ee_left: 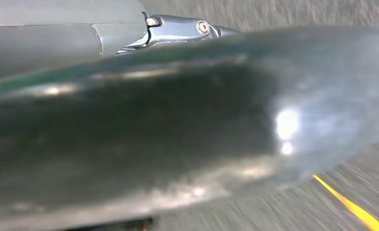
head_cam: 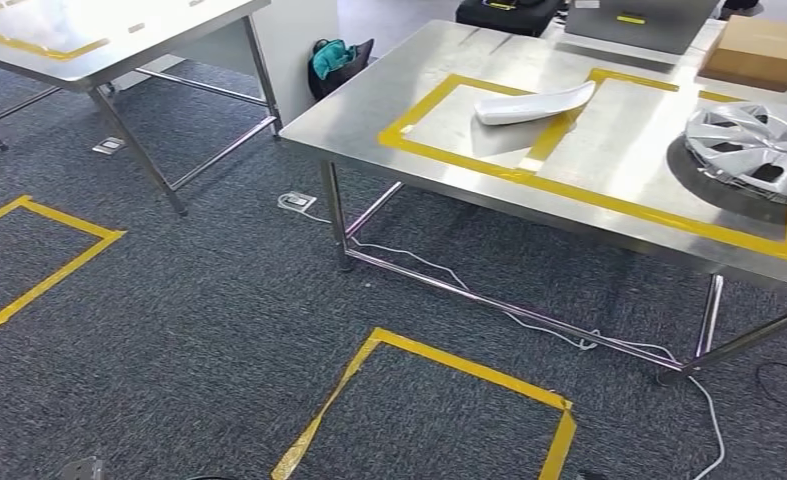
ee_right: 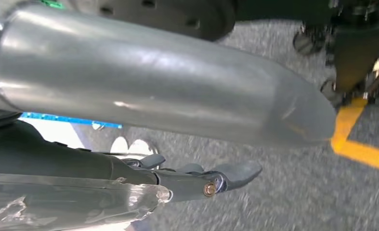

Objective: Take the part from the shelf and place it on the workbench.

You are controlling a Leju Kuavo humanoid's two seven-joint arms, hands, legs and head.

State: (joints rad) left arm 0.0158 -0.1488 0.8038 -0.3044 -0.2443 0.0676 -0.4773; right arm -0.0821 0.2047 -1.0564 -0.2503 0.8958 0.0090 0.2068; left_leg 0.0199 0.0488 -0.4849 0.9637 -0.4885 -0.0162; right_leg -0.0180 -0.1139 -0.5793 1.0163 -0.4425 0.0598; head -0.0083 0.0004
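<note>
A white curved part (head_cam: 534,102) already lies on the workbench (head_cam: 369,110), inside the yellow tape frame (head_cam: 489,165) beside a hubcap (head_cam: 759,150), so the placing looks done. The left hand (ee_left: 187,29) and right hand (ee_right: 216,179) hang over carpet; I cannot tell their grip.

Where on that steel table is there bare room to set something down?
On the steel workbench, the left yellow-taped box is mostly bare beside the white curved part, which straddles the divider. The box between that part and the silver hubcap is free too. The far right is crowded: hubcap, cardboard box, grey case.
</note>
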